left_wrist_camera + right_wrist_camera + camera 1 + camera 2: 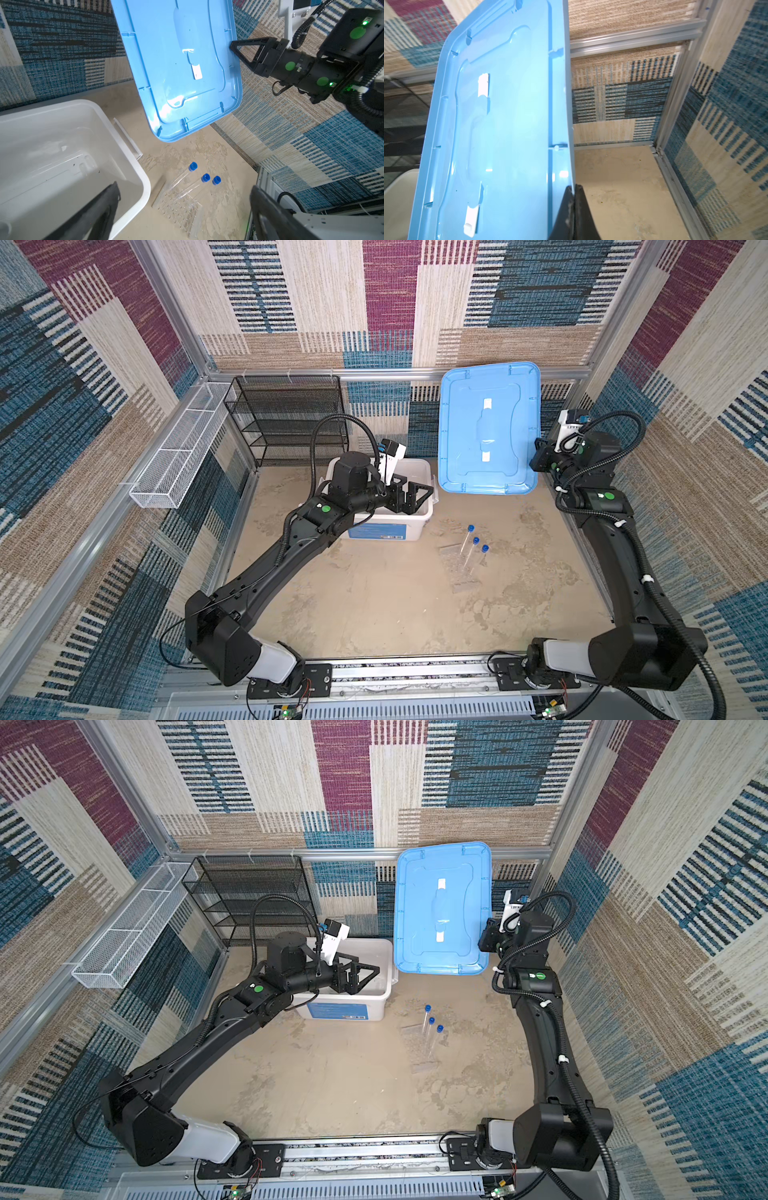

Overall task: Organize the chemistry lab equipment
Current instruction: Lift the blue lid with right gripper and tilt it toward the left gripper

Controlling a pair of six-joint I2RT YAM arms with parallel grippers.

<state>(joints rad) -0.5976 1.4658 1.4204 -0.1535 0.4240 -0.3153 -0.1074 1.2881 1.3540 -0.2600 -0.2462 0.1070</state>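
The right gripper [232, 44] is pinching the lid [486, 427] by its edge, lifting it clear so the bin [424, 515] is lying open beneath the wide-spread, empty left gripper [415, 498]. The tubes [469, 545] are lying across the rack [462, 574], low between both grippers.

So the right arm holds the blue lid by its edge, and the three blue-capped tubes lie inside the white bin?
No: the tubes lie outside the white bin, over a clear rack on the table, as the left wrist view shows. The right gripper does hold the blue lid by its edge.
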